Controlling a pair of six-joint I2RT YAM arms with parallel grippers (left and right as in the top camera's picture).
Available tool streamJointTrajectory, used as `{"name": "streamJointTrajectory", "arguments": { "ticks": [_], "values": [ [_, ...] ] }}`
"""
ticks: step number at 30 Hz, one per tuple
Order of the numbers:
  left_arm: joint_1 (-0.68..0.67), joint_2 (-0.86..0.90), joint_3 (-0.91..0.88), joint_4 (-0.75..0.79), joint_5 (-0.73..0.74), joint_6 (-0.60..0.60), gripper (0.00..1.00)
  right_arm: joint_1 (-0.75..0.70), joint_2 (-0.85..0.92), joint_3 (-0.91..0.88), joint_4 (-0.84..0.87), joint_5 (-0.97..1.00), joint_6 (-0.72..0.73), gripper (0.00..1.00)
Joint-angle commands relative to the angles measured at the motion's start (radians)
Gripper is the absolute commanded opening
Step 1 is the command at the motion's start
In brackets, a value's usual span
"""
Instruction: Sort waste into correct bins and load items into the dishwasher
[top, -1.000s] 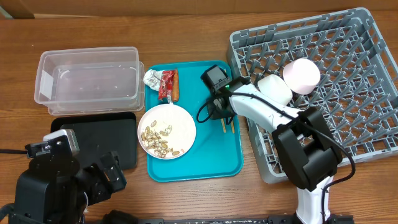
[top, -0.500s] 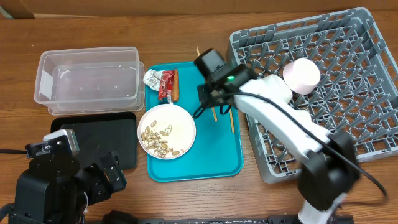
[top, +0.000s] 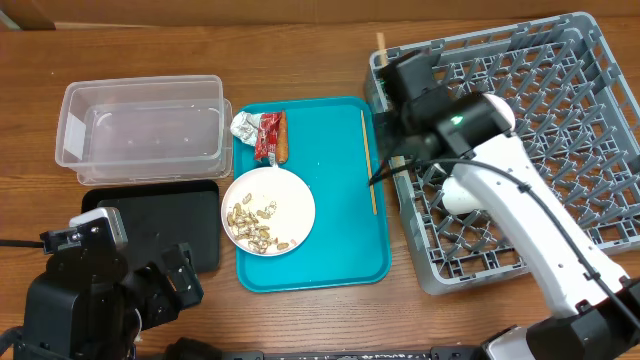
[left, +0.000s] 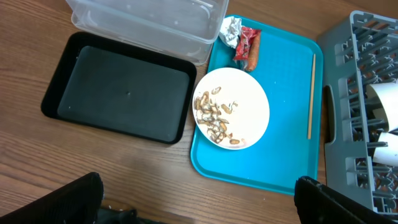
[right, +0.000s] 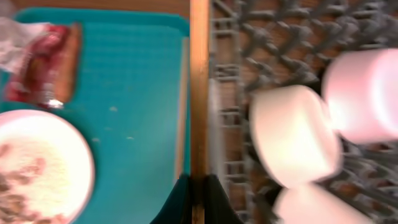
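My right gripper (right: 199, 194) is shut on one wooden chopstick (right: 199, 74) and holds it over the left edge of the grey dish rack (top: 570, 90); the stick's tip (top: 381, 44) shows at the rack's far left corner. A second chopstick (top: 368, 160) lies on the teal tray (top: 340, 250). The white plate (top: 290, 200) holds nut shells (top: 252, 222). The silvery wrapper (top: 243, 125), red wrapper (top: 266, 134) and sausage piece (top: 282, 138) lie at the tray's far end. A pink bowl (right: 364, 93) and white bowl (right: 292, 134) sit in the rack. My left gripper (left: 202, 211) is open and empty.
The clear tub (top: 140, 128) stands at the far left, with the black tray (top: 170, 225) in front of it. My left arm (top: 100, 290) rests at the near left corner. My right arm (top: 520, 230) stretches across the rack's left half.
My right gripper has lifted one chopstick off the teal tray and carried it right and back to the rack's left edge. The other chopstick stays on the tray. The left arm has not moved.
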Motion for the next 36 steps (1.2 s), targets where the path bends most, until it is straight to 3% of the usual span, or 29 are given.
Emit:
{"name": "streamJointTrajectory", "arguments": {
  "ticks": [1,7,16,19,27,31,36],
  "values": [
    [0.002,-0.001,0.01,0.002,-0.021,-0.012,1.0,-0.051,-0.012,0.004,-0.03,0.04,-0.079,0.04],
    [0.002,-0.002,0.01,0.002,-0.021,-0.012,1.0,-0.073,-0.012,-0.034,-0.052,-0.095,-0.188,0.04],
    [0.002,-0.002,0.01,0.002,-0.021,-0.012,1.0,-0.073,-0.01,-0.233,0.064,0.016,-0.186,0.04],
    [0.002,-0.002,0.01,0.002,-0.021,-0.012,1.0,-0.071,-0.01,-0.241,0.079,0.019,-0.186,0.27],
    [0.002,-0.002,0.01,0.002,-0.021,-0.012,1.0,-0.011,-0.027,-0.179,0.061,0.04,-0.133,0.28],
    [0.002,-0.001,0.01,0.002,-0.021,-0.012,1.0,0.077,-0.055,-0.149,0.108,-0.05,-0.124,0.29],
    [0.002,-0.002,0.01,0.002,-0.021,-0.012,1.0,0.181,-0.028,-0.153,0.181,-0.069,0.05,0.36]
  ]
}}
